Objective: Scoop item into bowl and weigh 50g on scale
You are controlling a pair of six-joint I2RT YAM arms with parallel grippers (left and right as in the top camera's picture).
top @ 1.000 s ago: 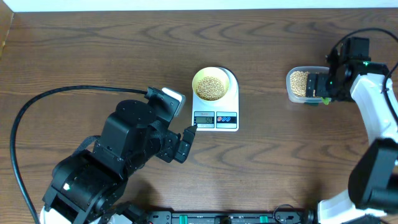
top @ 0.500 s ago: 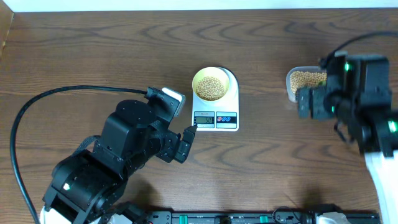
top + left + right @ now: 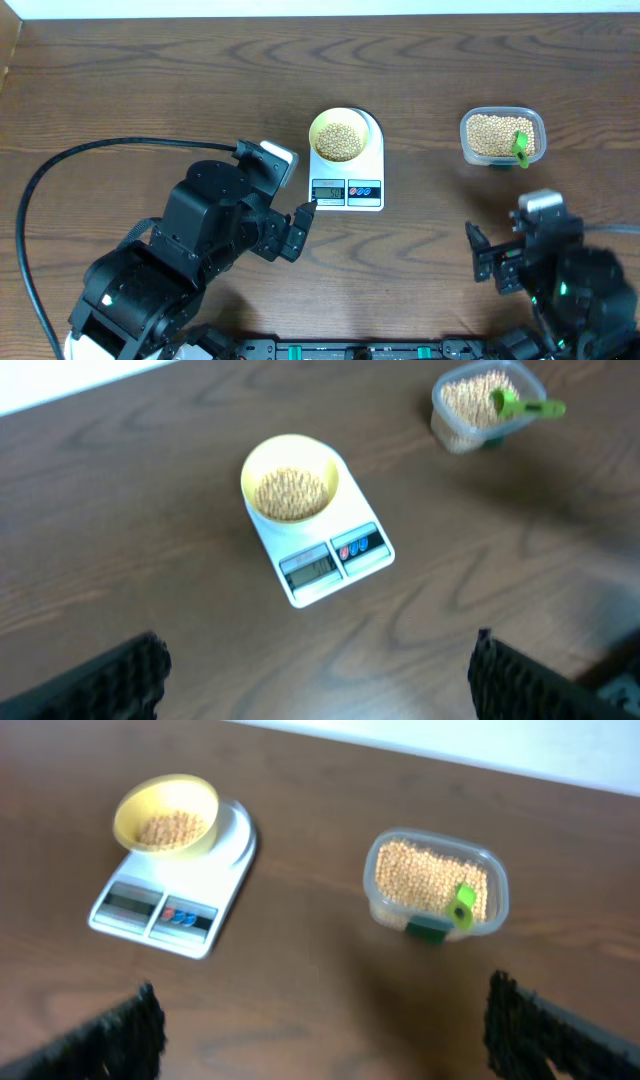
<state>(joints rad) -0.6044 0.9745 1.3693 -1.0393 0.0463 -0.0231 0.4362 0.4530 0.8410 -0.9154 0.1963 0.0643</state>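
The pale yellow bowl (image 3: pixel 338 134) holds tan beans (image 3: pixel 339 140) and stands on the white scale (image 3: pixel 372 150); both also show in the left wrist view (image 3: pixel 290 480) and the right wrist view (image 3: pixel 167 814). A clear tub (image 3: pixel 502 136) at the right holds more beans with a green scoop (image 3: pixel 521 146) lying in it. My left gripper (image 3: pixel 296 232) is open and empty, just in front of the scale's display. My right gripper (image 3: pixel 485 265) is open and empty near the table's front right, well away from the tub.
The black cable (image 3: pixel 60 170) of the left arm loops over the table's left side. The dark wooden table (image 3: pixel 150 80) ends at a pale wall edge along the back.
My right arm has pulled back from the tub toward the front of the table, leaving the green scoop in the tub. The left arm has not moved.
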